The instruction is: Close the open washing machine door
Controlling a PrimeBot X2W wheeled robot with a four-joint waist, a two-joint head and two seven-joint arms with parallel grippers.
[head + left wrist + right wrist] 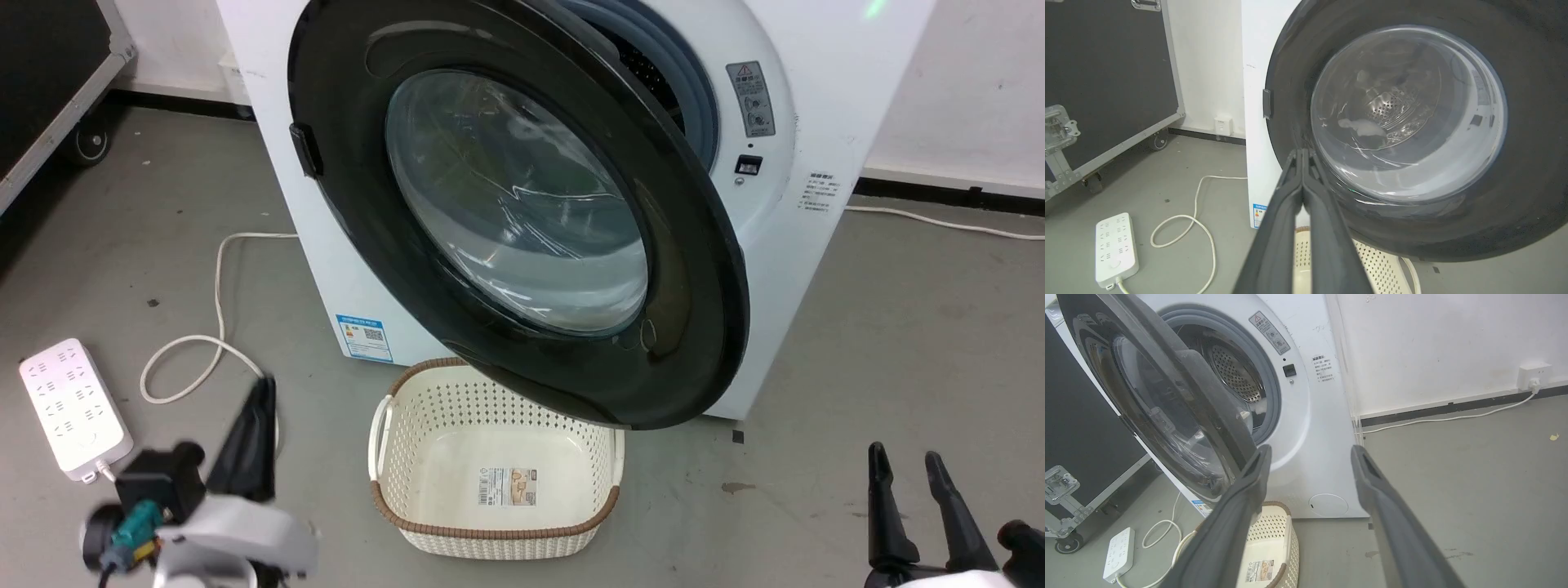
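Glossy black washing machine door (514,204): stiff, slick, probably best pushed at the rim. Left end effector (1302,153) pinched together; right end effector (904,454) spread, empty.

The door (522,204) was rimmed in glossy black around a clear glass centre. The washing machine (824,106) was finished in white, its opening was ringed by a grey gasket (1271,388), and its steel drum (1233,371) was patterned with rows of small holes. A blue and white sticker (363,336) was noted on it. The basket (490,545) was coloured cream, pierced all over with small holes and edged with a brown woven band. The power strip (73,406) and cable (219,278) were white, the floor (898,327) grey, and the case (1106,73) black with silver edging.
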